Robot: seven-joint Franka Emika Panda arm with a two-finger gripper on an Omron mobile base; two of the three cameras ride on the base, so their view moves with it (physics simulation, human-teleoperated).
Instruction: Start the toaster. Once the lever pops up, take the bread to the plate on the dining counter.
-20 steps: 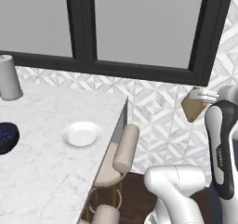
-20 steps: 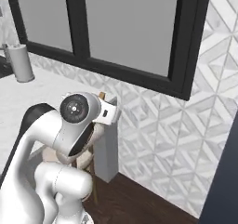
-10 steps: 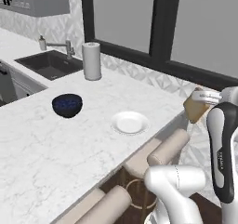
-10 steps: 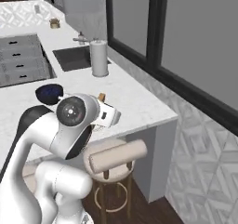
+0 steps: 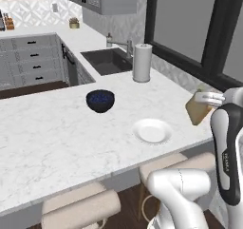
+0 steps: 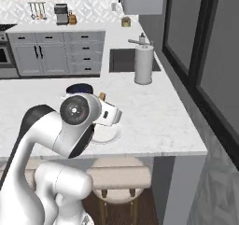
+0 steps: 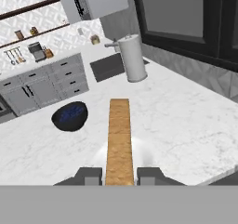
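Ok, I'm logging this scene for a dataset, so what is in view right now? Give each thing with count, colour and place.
dining counter: one, white marble-look, across the middle
plate: one, white, near the counter's front edge
bowl: one, dark blue, on the counter, left of and beyond the plate
paper towel roll: one, white, upright beside the sink
sink: one, dark, with a faucet, set in the counter by the window
stools: two in view, beige, under the counter's edge
cabinets: grey, along the far wall
bread: one slice, tan, held edge-on above the plate's side of the counter
tool: one, dark fingertips, closed on the bread
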